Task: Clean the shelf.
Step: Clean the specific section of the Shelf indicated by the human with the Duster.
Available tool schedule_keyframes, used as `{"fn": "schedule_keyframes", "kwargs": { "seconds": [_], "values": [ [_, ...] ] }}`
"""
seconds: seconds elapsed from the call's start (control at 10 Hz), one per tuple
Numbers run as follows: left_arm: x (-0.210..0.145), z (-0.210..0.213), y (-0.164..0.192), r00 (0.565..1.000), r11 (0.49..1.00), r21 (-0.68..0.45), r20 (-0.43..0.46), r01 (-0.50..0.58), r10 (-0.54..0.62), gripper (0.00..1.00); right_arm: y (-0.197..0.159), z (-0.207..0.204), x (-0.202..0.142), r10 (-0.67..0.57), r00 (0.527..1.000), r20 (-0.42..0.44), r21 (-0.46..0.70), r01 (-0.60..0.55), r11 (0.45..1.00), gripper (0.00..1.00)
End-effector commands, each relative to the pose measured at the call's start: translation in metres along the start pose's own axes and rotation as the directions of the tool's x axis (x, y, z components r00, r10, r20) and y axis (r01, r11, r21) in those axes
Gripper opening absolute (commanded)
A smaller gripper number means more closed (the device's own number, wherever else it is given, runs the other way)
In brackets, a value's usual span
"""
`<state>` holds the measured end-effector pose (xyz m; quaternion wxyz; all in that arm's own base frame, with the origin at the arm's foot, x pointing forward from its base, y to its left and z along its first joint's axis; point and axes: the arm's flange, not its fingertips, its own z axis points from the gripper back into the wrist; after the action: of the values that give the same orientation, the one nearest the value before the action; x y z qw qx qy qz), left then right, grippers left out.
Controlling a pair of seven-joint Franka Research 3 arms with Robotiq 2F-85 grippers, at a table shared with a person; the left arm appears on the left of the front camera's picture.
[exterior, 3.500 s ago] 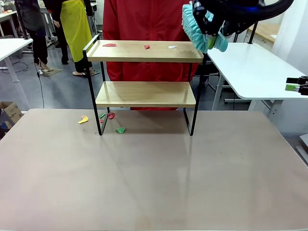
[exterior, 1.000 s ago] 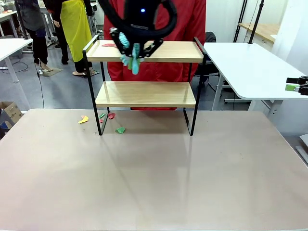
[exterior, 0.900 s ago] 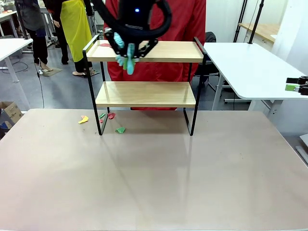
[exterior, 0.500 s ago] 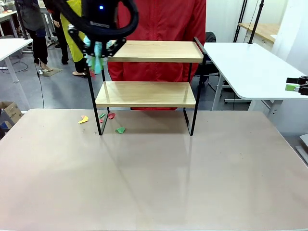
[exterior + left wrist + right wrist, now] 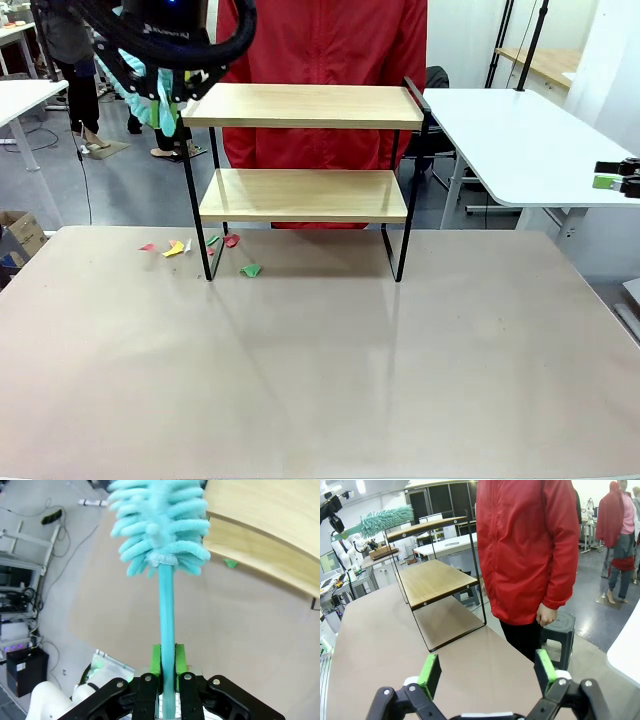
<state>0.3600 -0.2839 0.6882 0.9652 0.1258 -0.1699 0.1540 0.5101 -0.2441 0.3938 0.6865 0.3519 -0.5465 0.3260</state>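
The shelf (image 5: 300,106) stands at the table's far side, with both wooden boards bare on top. Just past its upper left corner hangs my left gripper (image 5: 168,82), shut on the handle of a teal fluffy duster (image 5: 140,85). In the left wrist view the gripper (image 5: 167,666) clamps the duster's handle (image 5: 166,610), and the duster's head (image 5: 160,525) lies beside the edge of the shelf's board (image 5: 265,530). My right gripper (image 5: 487,672) is open and holds nothing. It sits off the table's right side (image 5: 615,181), facing the shelf (image 5: 435,580).
Small paper scraps lie on the table by the shelf's left leg: red (image 5: 148,246), yellow (image 5: 174,248), red (image 5: 231,240) and green (image 5: 250,270). A person in a red jacket (image 5: 320,40) stands right behind the shelf. A white table (image 5: 520,140) stands at the right.
My left gripper swept the duster leftward along the top board and past its left end. The scraps on that board are gone, and new red and white scraps lie on the table at the left.
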Motion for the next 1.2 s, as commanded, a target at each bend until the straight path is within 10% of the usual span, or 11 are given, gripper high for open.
{"fn": "schedule_keyframes", "kwargs": {
  "seconds": [0.0, 0.5, 0.7, 1.1],
  "values": [
    [-0.006, -0.002, 0.005, 0.999, 0.997, -0.072, 0.035, -0.022, 0.025, 0.13, 0.002, -0.001, 0.003, 0.004, 1.000, 0.003, 0.000, -0.004, 1.000, 1.00],
    [-0.001, -0.001, -0.004, 1.000, 1.000, -0.010, -0.001, -0.002, 0.002, 0.13, 0.002, -0.001, 0.003, 0.004, 1.000, 0.003, 0.000, -0.004, 1.000, 1.00],
    [-0.001, 0.016, 0.016, 0.991, 0.974, -0.195, 0.092, 0.112, -0.095, 0.13, 0.002, -0.001, 0.003, 0.004, 1.000, 0.003, 0.000, -0.004, 1.000, 1.00],
    [0.008, 0.020, 0.071, 0.889, 0.750, -0.478, 0.222, 0.457, -0.400, 0.13, 0.002, -0.001, 0.003, 0.004, 1.000, 0.003, 0.000, -0.004, 1.000, 1.00]
  ]
}}
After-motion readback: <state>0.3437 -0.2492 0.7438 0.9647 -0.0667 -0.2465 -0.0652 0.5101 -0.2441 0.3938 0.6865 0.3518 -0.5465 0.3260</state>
